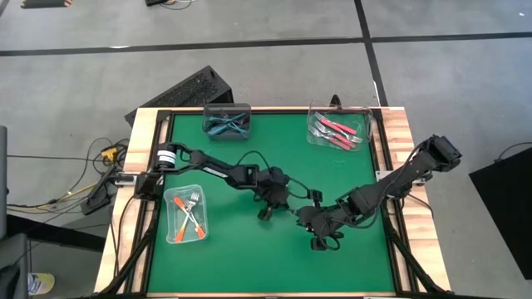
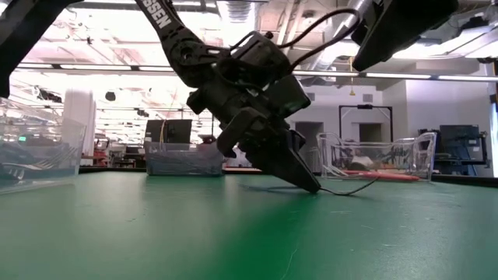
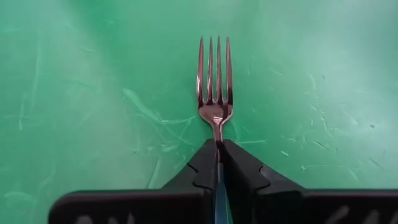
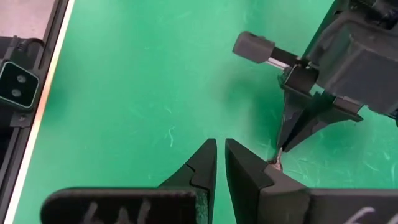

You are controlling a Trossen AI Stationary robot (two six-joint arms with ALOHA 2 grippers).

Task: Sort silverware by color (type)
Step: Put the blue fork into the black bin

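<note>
High view shows sorting nearly finished: blue forks (image 1: 227,123) fill the far-left container, pink ones (image 1: 334,130) the far-right, orange ones (image 1: 190,214) the near-left. At mid-table the left gripper (image 3: 219,163) is clenched on one last fork (image 3: 215,81), blue-handled; the right gripper (image 4: 219,163) waits beside, nearly closed, empty.

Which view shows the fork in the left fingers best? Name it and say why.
The left wrist view: the fork lies on the green mat, tines and neck fully visible, handle clamped in the left gripper. The high view shows only a small bit of it, the low view just its head from the side; the right wrist view shows only a sliver.
</note>
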